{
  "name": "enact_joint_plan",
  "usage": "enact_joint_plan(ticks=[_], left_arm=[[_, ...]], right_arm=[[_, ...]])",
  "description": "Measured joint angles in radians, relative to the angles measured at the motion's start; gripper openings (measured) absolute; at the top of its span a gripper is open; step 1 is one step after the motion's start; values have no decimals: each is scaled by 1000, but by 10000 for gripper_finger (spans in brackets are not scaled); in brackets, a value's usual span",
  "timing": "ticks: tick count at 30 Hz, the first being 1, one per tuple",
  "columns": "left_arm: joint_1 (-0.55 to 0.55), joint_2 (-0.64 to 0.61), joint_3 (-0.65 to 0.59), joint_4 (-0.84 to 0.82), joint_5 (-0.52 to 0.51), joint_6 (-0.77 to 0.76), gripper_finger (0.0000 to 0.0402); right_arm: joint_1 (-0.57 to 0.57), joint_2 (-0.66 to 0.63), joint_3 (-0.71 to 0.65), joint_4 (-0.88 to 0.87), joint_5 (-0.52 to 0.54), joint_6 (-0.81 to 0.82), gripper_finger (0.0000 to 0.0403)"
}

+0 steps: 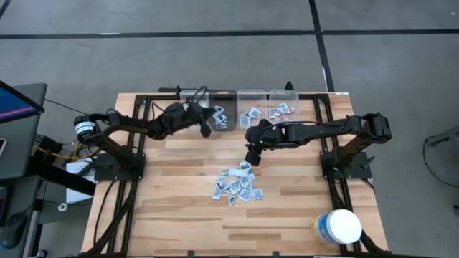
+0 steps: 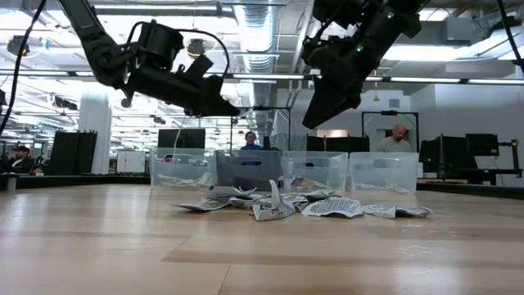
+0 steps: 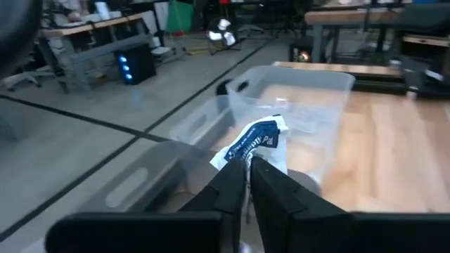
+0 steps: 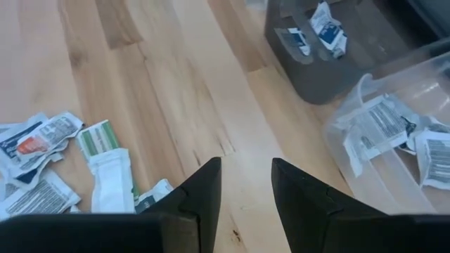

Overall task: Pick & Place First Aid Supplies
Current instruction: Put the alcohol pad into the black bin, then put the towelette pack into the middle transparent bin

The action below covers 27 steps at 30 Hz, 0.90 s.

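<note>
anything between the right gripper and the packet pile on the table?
No. In the high view the right gripper hangs open just above the packet pile; only bare table wood between. The right wrist view shows the same: empty wood ahead of its fingers.

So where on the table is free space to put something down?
Bare wood lies between the packet pile and the left table edge, and between the pile and the white tub. The bins and both pincers crowd the far side.
</note>
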Motion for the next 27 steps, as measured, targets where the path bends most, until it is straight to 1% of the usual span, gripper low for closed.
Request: enact_joint_plan(ticks=[6, 11, 15, 19, 23, 25, 27], left_arm=[[43, 0, 0, 12, 15, -27, 62], [46, 0, 0, 29, 30, -47, 91], [45, 0, 0, 30, 31, -48, 99], [22, -2, 0, 29, 37, -51, 98], [-12, -5, 0, 20, 115, -56, 96], [-32, -17, 0, -12, 167, -56, 96], [-58, -50, 0, -83, 208, -57, 97]], right_arm=[[-14, 0, 0, 1, 11, 28, 120], [-33, 0, 0, 19, 13, 28, 120], [-42, 0, 0, 31, 13, 27, 120], [-43, 0, 0, 29, 12, -43, 120], [-43, 0, 0, 9, 10, -103, 120], [-42, 0, 0, -26, 10, -114, 120], [-38, -12, -15, -43, 9, -126, 120]])
